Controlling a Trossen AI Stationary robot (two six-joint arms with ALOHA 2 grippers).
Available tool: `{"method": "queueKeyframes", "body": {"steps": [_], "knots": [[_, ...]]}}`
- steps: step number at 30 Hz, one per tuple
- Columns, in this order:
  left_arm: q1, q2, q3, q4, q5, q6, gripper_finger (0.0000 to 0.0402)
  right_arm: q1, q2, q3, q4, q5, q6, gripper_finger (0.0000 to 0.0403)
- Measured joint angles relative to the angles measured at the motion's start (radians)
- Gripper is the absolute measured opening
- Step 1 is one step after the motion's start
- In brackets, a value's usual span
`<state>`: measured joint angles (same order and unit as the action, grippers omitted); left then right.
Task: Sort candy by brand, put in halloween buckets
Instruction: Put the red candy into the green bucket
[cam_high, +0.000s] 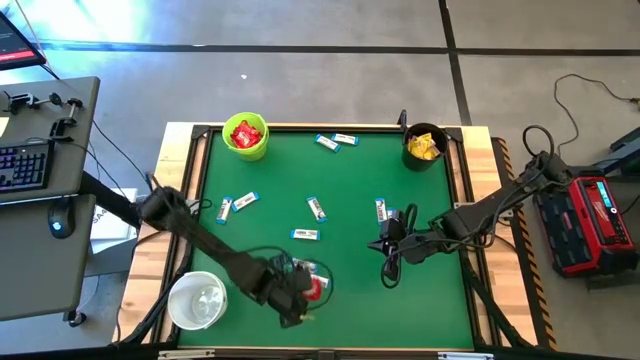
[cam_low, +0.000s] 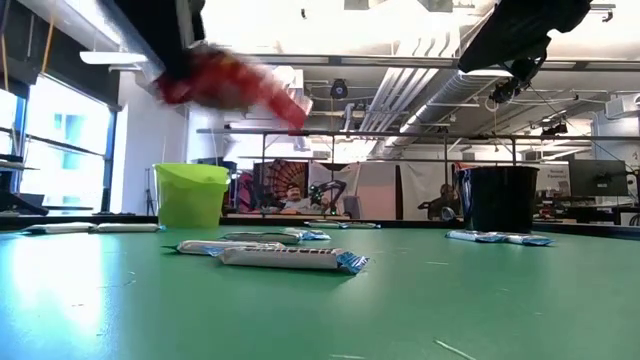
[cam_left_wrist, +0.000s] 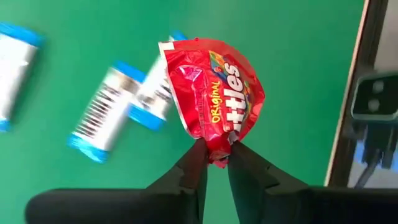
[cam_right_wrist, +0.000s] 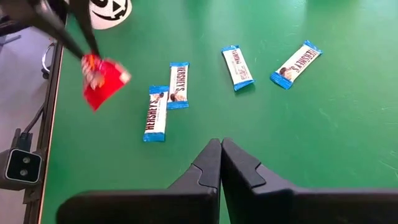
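My left gripper (cam_left_wrist: 216, 151) is shut on a red candy packet (cam_left_wrist: 214, 93) and holds it above the table's near left part, next to the white bucket (cam_high: 197, 300). In the low view the packet (cam_low: 225, 80) is high above the table. The lime green bucket (cam_high: 246, 137) at the far left holds red packets. The black bucket (cam_high: 425, 145) at the far right holds yellow ones. Several white-and-blue bars (cam_high: 316, 208) lie flat on the green mat. My right gripper (cam_right_wrist: 221, 148) hovers shut over the mat's right half, holding nothing. My left gripper pinches the red packet by one crimped end (cam_left_wrist: 217, 144) between its two fingers (cam_left_wrist: 194, 163). The fingers come from above, slanting down. The packet hangs below them (cam_right_wrist: 102, 78), tilted and lifted clear of the mat.
Two bars (cam_right_wrist: 166, 99) lie side by side just under and beside the lifted packet, and two more (cam_right_wrist: 237, 65) lie farther toward the far edge. The mat has a raised black rim (cam_high: 465, 230) and wooden borders. A desk with a keyboard (cam_high: 25, 165) stands left of the table.
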<state>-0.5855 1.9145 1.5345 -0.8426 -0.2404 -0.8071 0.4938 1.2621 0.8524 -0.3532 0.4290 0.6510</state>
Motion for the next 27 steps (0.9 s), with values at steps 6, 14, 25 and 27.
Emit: {"method": "queueKeyframes", "body": {"steps": [6, 14, 25, 27], "knots": [[0.094, -0.119, 0.0, -0.112, -0.116, 0.009, 0.0029, 0.0, 0.0, 0.0, 0.007, 0.0, 0.004, 0.0], [0.268, -0.304, 0.0, -0.195, -0.149, 0.074, 0.0023, 0.0, 0.0, 0.0, 0.009, 0.008, 0.004, 0.0], [0.665, -0.46, 0.0, -0.35, -0.082, 0.225, 0.0023, -0.022, 0.002, 0.0, 0.022, 0.056, -0.001, 0.0], [0.74, -0.468, 0.0, -0.39, -0.082, 0.259, 0.0023, -0.038, 0.002, 0.0, 0.025, 0.068, -0.002, 0.0]]}}
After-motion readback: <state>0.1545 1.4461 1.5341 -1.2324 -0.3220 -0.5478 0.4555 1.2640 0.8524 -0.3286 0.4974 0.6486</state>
